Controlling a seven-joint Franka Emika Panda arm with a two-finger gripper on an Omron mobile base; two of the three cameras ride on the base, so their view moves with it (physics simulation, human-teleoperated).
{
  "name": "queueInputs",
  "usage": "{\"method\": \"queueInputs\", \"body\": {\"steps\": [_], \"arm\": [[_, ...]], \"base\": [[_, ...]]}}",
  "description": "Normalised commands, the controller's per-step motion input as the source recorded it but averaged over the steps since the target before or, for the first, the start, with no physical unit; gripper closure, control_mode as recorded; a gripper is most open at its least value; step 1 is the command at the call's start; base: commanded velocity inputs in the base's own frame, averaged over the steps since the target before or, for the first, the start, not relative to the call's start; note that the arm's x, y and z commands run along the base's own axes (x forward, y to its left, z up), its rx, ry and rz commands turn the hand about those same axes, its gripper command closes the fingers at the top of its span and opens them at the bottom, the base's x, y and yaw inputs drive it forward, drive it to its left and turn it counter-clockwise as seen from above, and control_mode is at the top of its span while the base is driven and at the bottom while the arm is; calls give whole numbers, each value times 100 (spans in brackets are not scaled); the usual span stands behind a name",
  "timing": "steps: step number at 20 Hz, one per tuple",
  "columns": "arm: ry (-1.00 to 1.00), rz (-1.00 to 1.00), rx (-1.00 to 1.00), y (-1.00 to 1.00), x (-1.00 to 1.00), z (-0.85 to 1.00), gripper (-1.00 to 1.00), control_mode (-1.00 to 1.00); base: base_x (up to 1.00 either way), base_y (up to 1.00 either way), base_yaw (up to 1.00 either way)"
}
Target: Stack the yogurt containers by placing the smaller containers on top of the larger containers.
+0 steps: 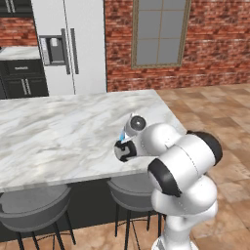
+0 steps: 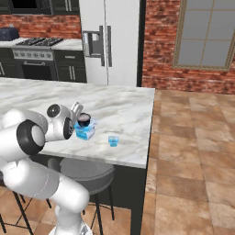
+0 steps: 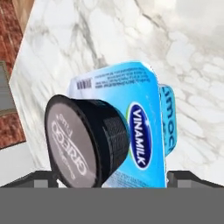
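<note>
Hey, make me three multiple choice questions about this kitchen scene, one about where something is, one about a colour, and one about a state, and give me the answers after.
1. Where is the dark cup?
A. On top of the large blue tub
B. On the floor
C. Beside the fridge

2. What colour is the tiny tub standing alone near the counter edge?
A. Red
B. Light blue
C. Black

3. How is the gripper set?
A. Shut on the cup
C. Shut on the tiny tub
B. Open, with the cup between its fingertips

Answers:
1 A: the right base view shows the cup sitting on the large tub.
2 B: it is pale blue against the marble.
3 B: in the hand view the two tips stand wide apart on either side of the cup, not pressing it.
</note>
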Motion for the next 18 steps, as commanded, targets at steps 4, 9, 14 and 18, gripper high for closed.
{"method": "queueInputs", "body": {"steps": [4, 9, 14, 18], "arm": [[-8, -1, 3, 9, -11, 12, -100, -100], [-7, -3, 0, 9, -11, 19, -100, -100], [0, -13, 0, 5, -13, 24, -100, -100], [0, -18, 0, 0, -18, 31, -100, -100]], "base": [[0, 0, 0], [0, 0, 0], [0, 0, 0], [0, 0, 0]]}}
